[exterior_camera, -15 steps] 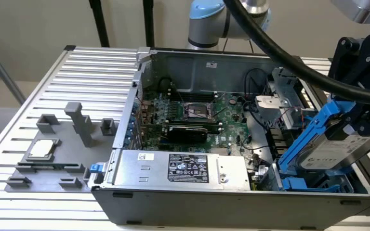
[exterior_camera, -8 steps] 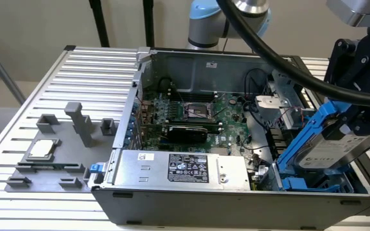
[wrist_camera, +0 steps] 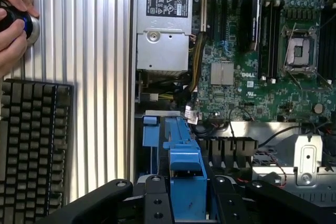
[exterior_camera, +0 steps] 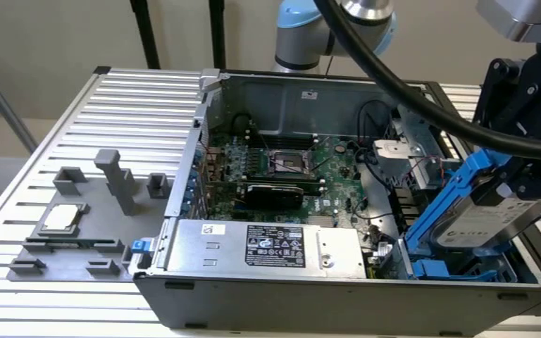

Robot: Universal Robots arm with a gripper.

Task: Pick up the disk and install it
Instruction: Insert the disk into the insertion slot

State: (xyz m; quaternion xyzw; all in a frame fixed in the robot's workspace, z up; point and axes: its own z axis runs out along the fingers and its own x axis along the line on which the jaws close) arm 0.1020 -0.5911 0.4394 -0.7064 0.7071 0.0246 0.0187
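My gripper [exterior_camera: 523, 184] is at the exterior view's right, over the open computer case [exterior_camera: 346, 292]. It is shut on the disk [exterior_camera: 482, 224], a silver-grey drive with a white label in a blue carrier frame. The disk hangs tilted, its lower end down near the blue drive bay [exterior_camera: 437, 268] at the case's front right corner. In the wrist view the blue carrier [wrist_camera: 186, 174] runs out from between my black fingers [wrist_camera: 155, 203], above the bay's blue rails [wrist_camera: 152, 145]. Most of the drive's body is hidden there.
Inside the case lie the green motherboard [exterior_camera: 284, 165] and the grey power-supply box [exterior_camera: 261, 248]. A grey fixture plate with a small silver chip [exterior_camera: 61, 218] sits at the exterior view's left. A black keyboard [wrist_camera: 31, 145] and a person's hands [wrist_camera: 13, 22] are beside the case.
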